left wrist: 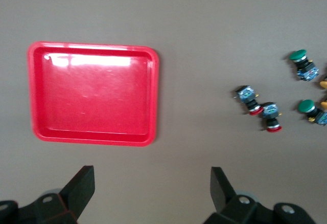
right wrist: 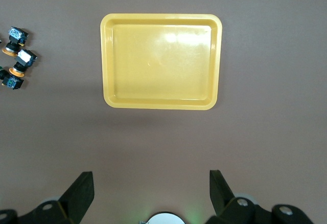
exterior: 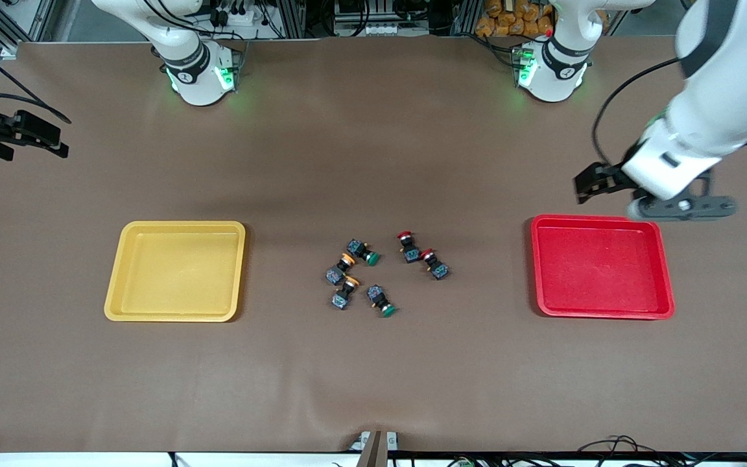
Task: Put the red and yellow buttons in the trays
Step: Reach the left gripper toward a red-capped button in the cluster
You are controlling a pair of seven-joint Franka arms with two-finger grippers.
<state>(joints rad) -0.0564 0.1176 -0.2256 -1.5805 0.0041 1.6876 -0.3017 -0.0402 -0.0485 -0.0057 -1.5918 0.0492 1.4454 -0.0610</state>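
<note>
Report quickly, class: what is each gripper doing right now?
Left gripper: open, empty, above the table by the red plastic tray.
Right gripper: open, empty, waiting.

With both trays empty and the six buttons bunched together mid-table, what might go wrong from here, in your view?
1. The two red buttons lie touching, so open fingers closing on one may knock the other away.
2. The green buttons sit among the yellow buttons; a wrong pick looks possible.

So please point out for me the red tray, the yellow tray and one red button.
red tray (exterior: 600,269): front view, on its bare floor.
yellow tray (exterior: 177,269): front view, on its bare floor.
red button (exterior: 404,235): front view, on the red cap of the one farther from the camera.
</note>
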